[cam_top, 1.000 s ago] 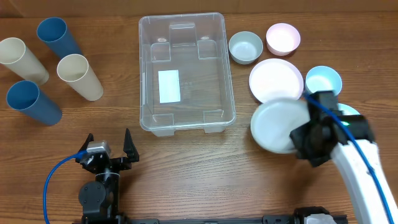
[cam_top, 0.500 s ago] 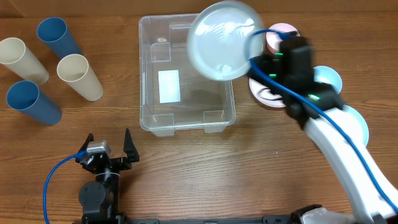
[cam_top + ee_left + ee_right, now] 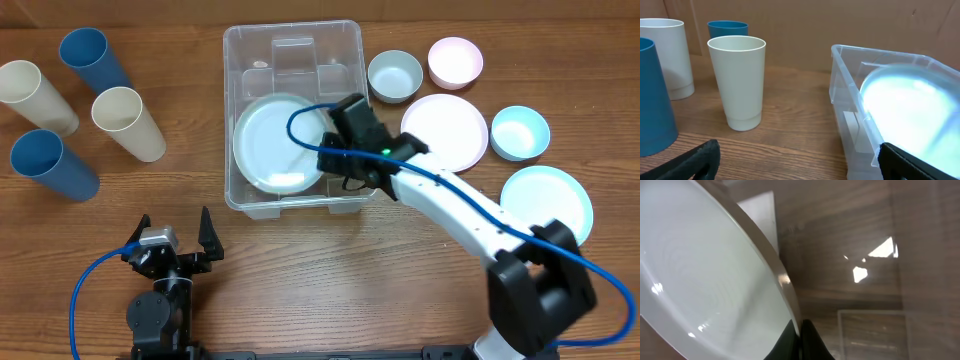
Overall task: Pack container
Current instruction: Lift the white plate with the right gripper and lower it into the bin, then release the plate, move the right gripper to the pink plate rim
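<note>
Clear rectangular plastic container [image 3: 340, 55] lies on the wooden table [image 3: 400, 290]; overhead, the right gripper [image 3: 328, 155] pinches a pale round plate [image 3: 272, 145] inside it, the left gripper [image 3: 172, 238] before it, fingers [image 3: 208, 235] spread. Left wrist: cream plastic cup [image 3: 738, 80] beside the container. Right wrist: fingertips [image 3: 810, 347] clamp the plate's rim

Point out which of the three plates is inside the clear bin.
The pale plate pinched by the right gripper; the pink plate and light blue plate lie on the table.
</note>
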You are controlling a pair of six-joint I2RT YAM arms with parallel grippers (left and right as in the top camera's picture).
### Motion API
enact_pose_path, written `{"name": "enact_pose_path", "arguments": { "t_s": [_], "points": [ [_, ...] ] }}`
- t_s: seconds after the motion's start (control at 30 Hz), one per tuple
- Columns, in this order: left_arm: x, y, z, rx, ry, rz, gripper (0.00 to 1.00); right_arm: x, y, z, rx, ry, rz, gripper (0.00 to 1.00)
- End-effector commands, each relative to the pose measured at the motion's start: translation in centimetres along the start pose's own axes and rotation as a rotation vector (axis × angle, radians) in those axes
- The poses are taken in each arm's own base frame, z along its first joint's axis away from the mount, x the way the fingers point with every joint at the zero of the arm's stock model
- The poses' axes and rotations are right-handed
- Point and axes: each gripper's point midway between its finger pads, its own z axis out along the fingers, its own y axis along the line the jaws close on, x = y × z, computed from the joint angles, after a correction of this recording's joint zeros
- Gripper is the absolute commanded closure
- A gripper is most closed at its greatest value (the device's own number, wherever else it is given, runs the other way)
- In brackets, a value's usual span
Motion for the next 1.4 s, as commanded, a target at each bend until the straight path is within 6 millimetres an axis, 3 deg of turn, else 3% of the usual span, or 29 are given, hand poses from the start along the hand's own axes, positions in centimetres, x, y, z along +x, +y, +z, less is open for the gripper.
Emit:
{"name": "enact_pose_path", "arguments": {
  "t_s": [0.0, 0.17, 0.27, 0.3, 0.33, 0.37, 0.5, 0.6, 0.63, 0.77, 0.8, 0.87, 0.9, 1.0, 1.07, 1.27, 1.37],
  "points": [
    [0.0, -0.2, 0.0, 0.012, -0.004, 0.017, 0.00, -0.5, -0.8, 0.2, 0.048, -0.019, -0.004, 0.96],
    [0.0, -0.2, 0.0, 0.012, -0.004, 0.018, 0.00, 1.1, -3.3, -0.1, 0.162, 0.034, 0.004, 0.96],
    [0.0, -0.2, 0.0, 0.012, -0.004, 0.018, 0.00, 1.6, -3.7, -0.2, 0.178, 0.054, 0.005, 0.96],
    [0.0, -0.2, 0.0, 0.012, -0.004, 0.017, 0.00, 1.6, -3.7, -0.2, 0.180, 0.057, 0.005, 0.78],
    [0.0, -0.2, 0.0, 0.012, -0.004, 0.017, 0.00, 1.7, -3.8, -0.2, 0.181, 0.057, 0.004, 0.47],
    [0.0, -0.2, 0.0, 0.012, -0.004, 0.018, 0.00, 1.7, -3.7, -0.2, 0.180, 0.057, 0.003, 0.40],
    [0.0, -0.2, 0.0, 0.012, -0.004, 0.018, 0.00, 1.3, -3.4, -0.2, 0.167, 0.050, -0.065, 0.40],
    [0.0, -0.2, 0.0, 0.012, -0.004, 0.017, 0.00, -0.6, -1.7, -1.3, 0.132, 0.012, -0.140, 0.38],
    [0.0, -0.2, 0.0, 0.012, -0.004, 0.018, 0.00, -1.5, -0.9, -2.0, 0.120, -0.002, -0.155, 0.38],
    [0.0, -0.2, 0.0, 0.012, -0.004, 0.017, 0.00, -5.6, 2.3, -8.1, 0.099, -0.054, -0.167, 0.37],
    [0.0, -0.2, 0.0, 0.012, -0.004, 0.018, 0.00, -6.4, 1.7, -9.4, 0.125, -0.059, -0.151, 0.35],
    [0.0, -0.2, 0.0, 0.012, -0.004, 0.017, 0.00, -7.4, -1.4, -11.2, 0.213, -0.041, -0.094, 0.34],
    [0.0, -0.2, 0.0, 0.012, -0.004, 0.017, 0.00, -7.3, -4.6, -11.8, 0.285, -0.001, -0.031, 0.34],
    [0.0, -0.2, 0.0, 0.012, -0.004, 0.018, 0.00, -5.9, -10.9, -12.7, 0.411, 0.113, 0.092, 0.35],
    [0.0, -0.2, 0.0, 0.012, -0.004, 0.018, 0.00, -4.3, -12.7, -12.4, 0.458, 0.178, 0.130, 0.35],
    [0.0, -0.2, 0.0, 0.012, -0.004, 0.018, 0.00, 0.9, -12.0, -9.1, 0.437, 0.319, 0.119, 0.36],
    [0.0, -0.2, 0.0, 0.012, -0.004, 0.017, 0.00, 1.8, -10.9, -8.6, 0.422, 0.329, 0.103, 0.36]
  ]
}}
